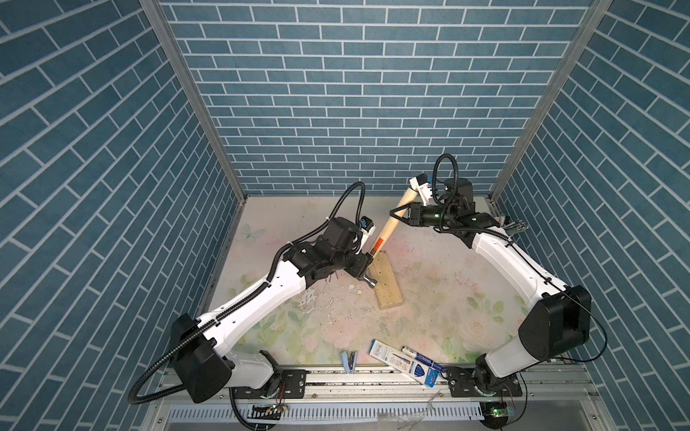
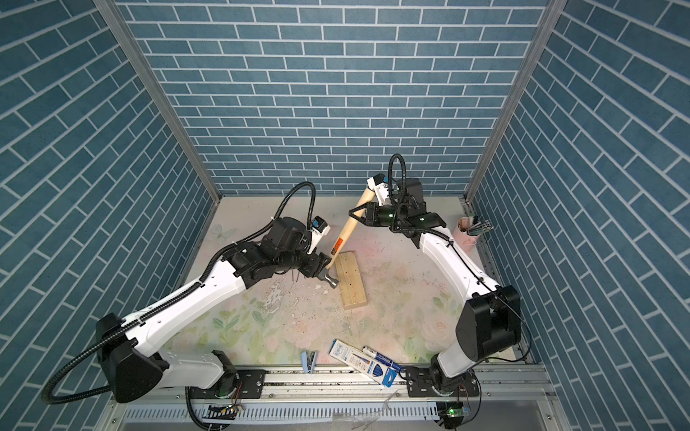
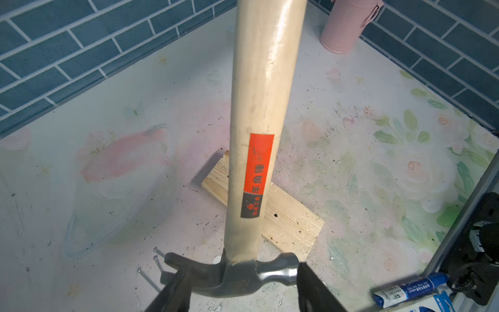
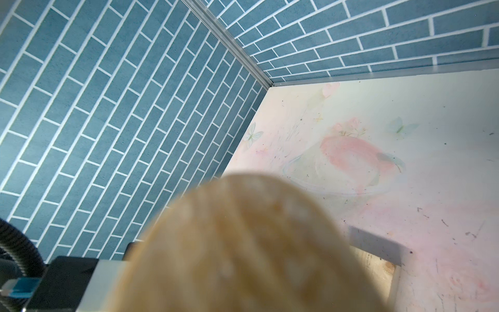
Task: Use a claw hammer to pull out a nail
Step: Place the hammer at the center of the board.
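Claw hammer [image 1: 387,228] clenched in right pincer [image 1: 396,215]; left pincer [image 3: 240,270] straddling head [image 3: 243,282], grip unclear; loose nails [image 3: 148,279] clearest from left wrist

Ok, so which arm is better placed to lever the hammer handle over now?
Right, probably. The right gripper is shut on the claw hammer near the handle's free end, where leverage is greatest. The left gripper sits down at the steel head by the wooden block, giving little lever arm.
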`<state>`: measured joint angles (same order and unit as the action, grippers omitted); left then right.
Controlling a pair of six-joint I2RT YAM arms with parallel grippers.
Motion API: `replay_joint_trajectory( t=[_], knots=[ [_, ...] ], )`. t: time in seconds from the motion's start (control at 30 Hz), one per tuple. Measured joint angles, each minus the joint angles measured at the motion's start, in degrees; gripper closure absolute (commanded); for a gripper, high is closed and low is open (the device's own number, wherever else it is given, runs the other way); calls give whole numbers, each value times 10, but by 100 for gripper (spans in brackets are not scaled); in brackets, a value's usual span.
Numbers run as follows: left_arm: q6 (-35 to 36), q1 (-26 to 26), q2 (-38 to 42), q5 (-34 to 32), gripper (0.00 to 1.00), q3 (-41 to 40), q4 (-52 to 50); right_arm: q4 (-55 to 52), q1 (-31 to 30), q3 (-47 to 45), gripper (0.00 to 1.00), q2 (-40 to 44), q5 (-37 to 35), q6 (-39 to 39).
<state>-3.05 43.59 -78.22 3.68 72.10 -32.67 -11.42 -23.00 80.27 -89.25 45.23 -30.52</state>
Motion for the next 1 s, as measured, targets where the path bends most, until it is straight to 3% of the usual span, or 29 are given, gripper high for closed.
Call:
replay_joint_trajectory(
  t=[0.27, 1.0],
  knots=[
    [8, 31, -35, -43, 38, 9, -5, 37, -4, -6, 100, -5, 22, -27],
    [18, 44, -80, -105, 49, 29, -35, 49, -11, -6, 100, -9, 38, -31]
  ],
)
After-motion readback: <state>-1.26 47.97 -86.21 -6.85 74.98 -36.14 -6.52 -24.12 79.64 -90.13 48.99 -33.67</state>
